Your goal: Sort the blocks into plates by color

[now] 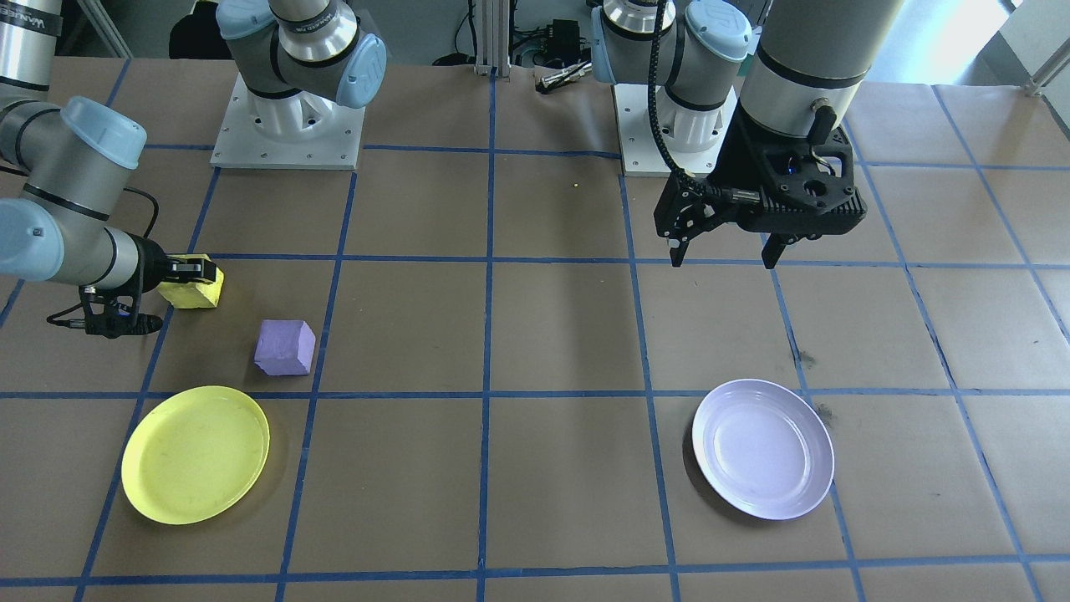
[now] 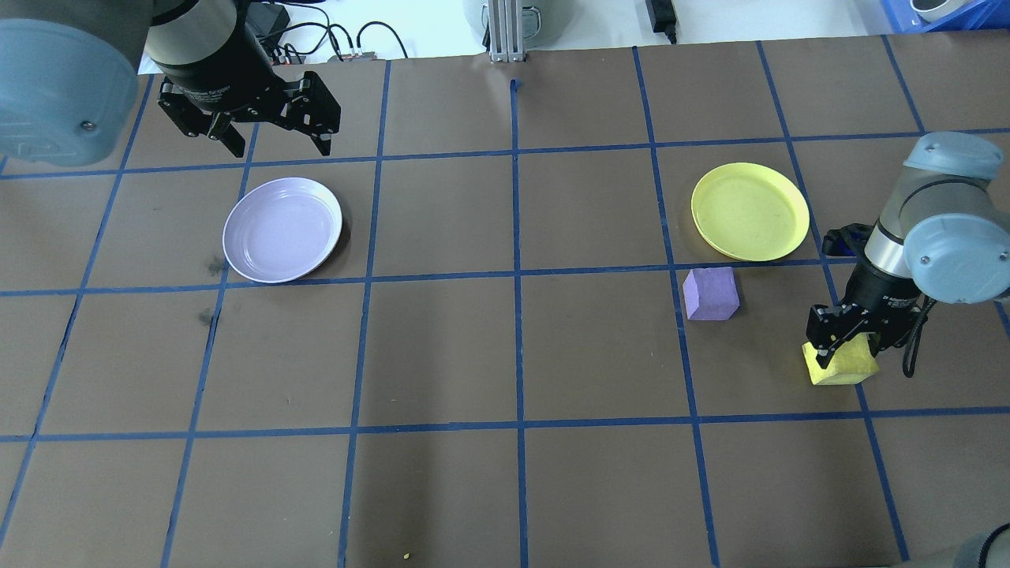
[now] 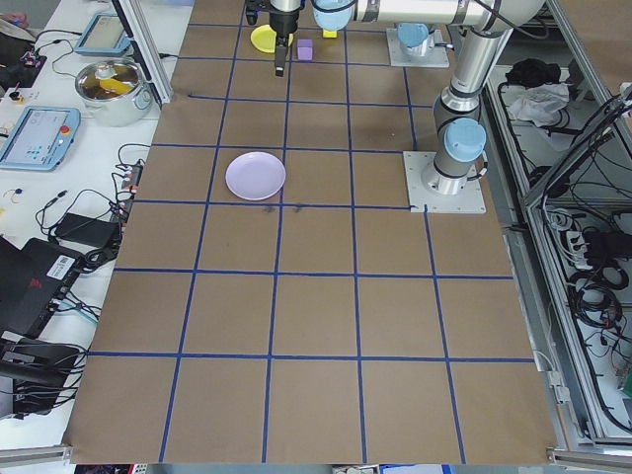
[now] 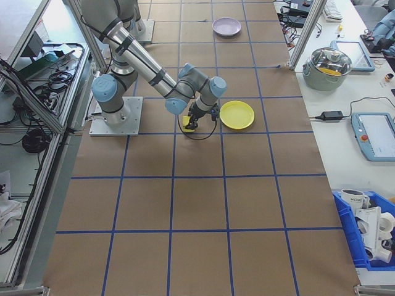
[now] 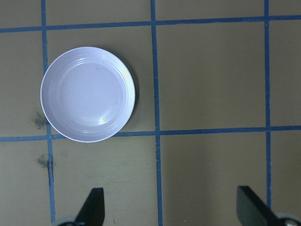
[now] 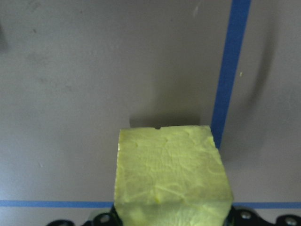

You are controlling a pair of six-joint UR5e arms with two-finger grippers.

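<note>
Overhead exterior: brown table [image 2: 442, 355], blue grid; right gripper [image 2: 841, 344] grips yellow block [image 2: 846, 365] (left gripper [image 2: 268, 138] wide).

purple block [image 2: 710, 293] just beside yellow plate [image 2: 750, 211], lavender plate at left

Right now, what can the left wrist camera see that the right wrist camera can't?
Only the left wrist view shows the lavender plate, with nothing in it, and the left gripper with its fingers wide apart below it. Only the right wrist view shows the yellow block, filling the bottom of the picture, right at the right gripper. Both show brown table paper crossed by blue tape lines. Neither shows the purple block or the yellow plate.
</note>
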